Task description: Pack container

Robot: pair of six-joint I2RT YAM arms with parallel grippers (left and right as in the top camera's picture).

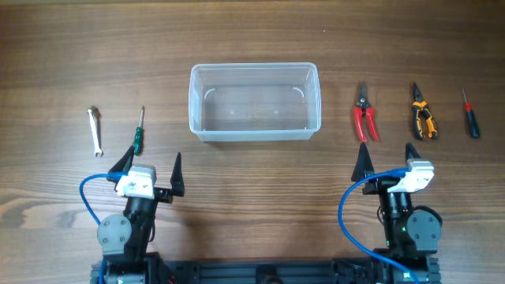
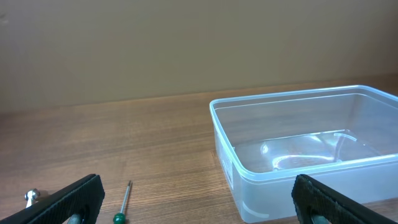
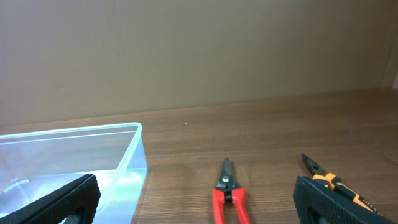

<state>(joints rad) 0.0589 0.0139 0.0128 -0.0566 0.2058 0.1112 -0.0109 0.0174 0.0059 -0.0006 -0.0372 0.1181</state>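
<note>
Item: container (image 1: 254, 132), clear plastic tub, empty, mid-desk (image 1: 252, 197). We judge it light, stiff and slick-walled, best taken by the thick rim. Our left gripper (image 1: 152, 162) and right gripper (image 1: 387, 154): both spread wide, holding nothing.

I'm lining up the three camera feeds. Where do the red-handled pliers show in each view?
Overhead: the red-handled pliers lie right of centre, just right of the container.
Left wrist: not in the picture.
Right wrist: bottom centre, handles cut off by the lower edge.
Shared landmark: the clear container, on the right in the left wrist view and on the left in the right wrist view.
</note>
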